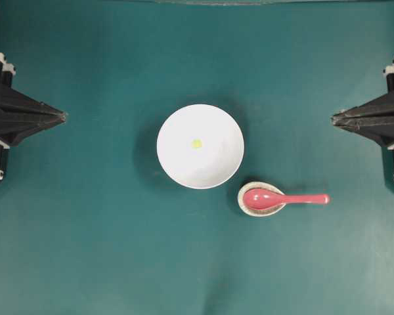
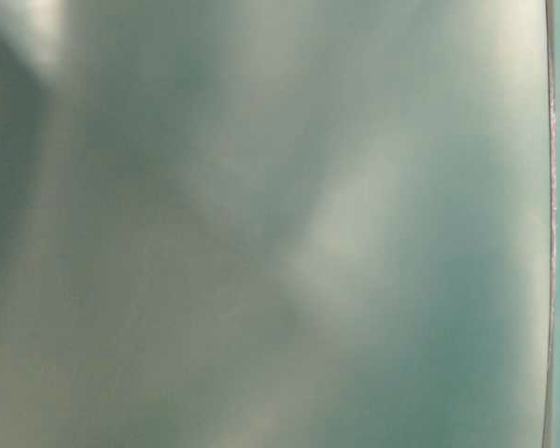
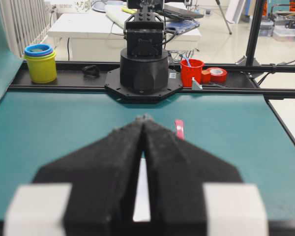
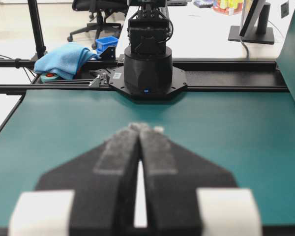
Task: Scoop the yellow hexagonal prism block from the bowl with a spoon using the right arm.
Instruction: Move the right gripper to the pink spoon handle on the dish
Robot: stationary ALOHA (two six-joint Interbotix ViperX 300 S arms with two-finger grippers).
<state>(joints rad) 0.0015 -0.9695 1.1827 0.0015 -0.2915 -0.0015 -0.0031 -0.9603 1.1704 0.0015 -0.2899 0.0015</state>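
The white bowl [image 1: 200, 146] stands in the middle of the teal table, with the tiny yellow hexagonal block [image 1: 196, 144] lying inside it. The pink-red spoon [image 1: 285, 199] lies to the bowl's lower right, its scoop on a small speckled spoon rest [image 1: 248, 209] and its handle pointing right. My left gripper [image 1: 64, 117] is shut and empty at the left edge. My right gripper [image 1: 333, 119] is shut and empty at the right edge, well clear of the spoon's handle end. In the left wrist view the shut gripper [image 3: 144, 119] hides most of the bowl; the spoon handle [image 3: 179, 129] shows beside it. The right wrist view shows its shut gripper [image 4: 140, 127].
The table-level view is a teal blur. Each wrist view shows the opposite arm's black base [image 3: 145, 59] [image 4: 148, 64] at the table's far end. Behind the table rail are yellow stacked cups [image 3: 40, 63], a red cup [image 3: 191, 72] and a blue cloth [image 4: 64, 59].
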